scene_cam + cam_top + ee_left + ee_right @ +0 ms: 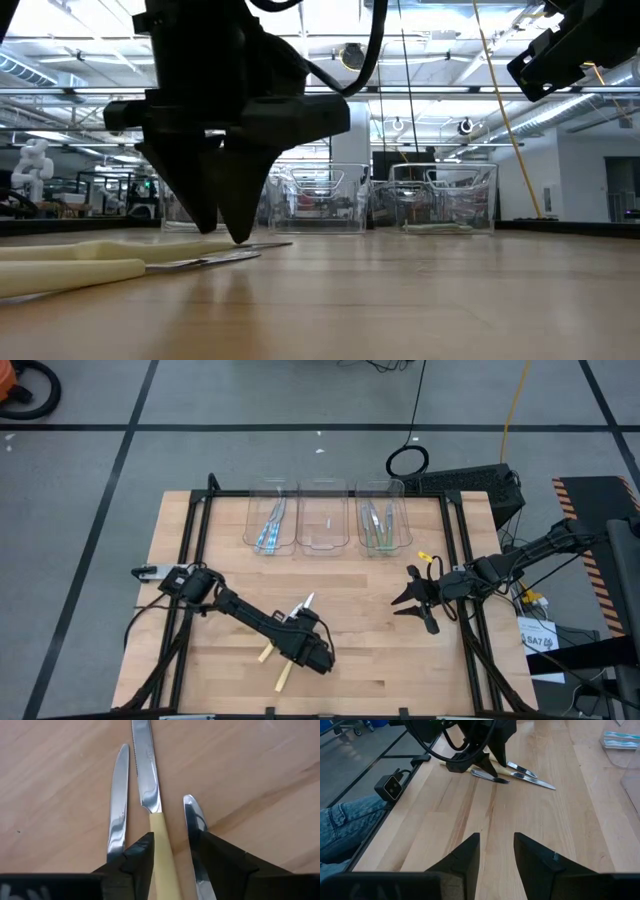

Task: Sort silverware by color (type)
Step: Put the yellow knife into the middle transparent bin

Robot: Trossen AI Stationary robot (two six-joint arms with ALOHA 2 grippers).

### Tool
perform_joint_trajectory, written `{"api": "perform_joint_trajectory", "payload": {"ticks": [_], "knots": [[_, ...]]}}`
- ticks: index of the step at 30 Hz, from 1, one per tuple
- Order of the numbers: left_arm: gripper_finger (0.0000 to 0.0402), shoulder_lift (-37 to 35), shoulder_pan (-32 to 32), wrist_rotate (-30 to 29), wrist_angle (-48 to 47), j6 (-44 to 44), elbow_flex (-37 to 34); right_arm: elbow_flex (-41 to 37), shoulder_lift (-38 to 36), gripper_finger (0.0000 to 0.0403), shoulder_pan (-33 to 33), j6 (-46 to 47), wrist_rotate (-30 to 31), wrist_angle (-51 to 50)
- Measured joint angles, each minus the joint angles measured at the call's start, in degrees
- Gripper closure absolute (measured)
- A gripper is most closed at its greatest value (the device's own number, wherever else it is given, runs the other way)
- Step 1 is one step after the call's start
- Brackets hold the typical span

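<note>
While my left gripper (172,857) is hanging low with jaws parted astride the yellow knife (152,795) lying on the tabletop (380,650), I am risking pinching a neighbouring utensil (118,805) too; my right gripper (418,600) is waiting, jaws apart, empty.

You have three clear plastic bins (322,520) in a row, three pale-yellow-handled utensils with silvery heads (150,795) on the wood table (360,620), two dark robot arms (250,615).
</note>
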Motion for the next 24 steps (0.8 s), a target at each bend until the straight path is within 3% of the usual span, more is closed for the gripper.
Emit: {"api": "perform_joint_trajectory", "payload": {"ticks": [15,24], "knots": [[0.0235,0.72,0.5,0.12,-1.83,2.92,-0.03,0.0,0.0,0.0287,0.0,0.44,0.0,-0.05],[0.0302,1.7,0.64,1.95,-0.79,4.2,0.04,0.0,0.0,0.0287,0.0,0.46,0.0,-0.12]]}}
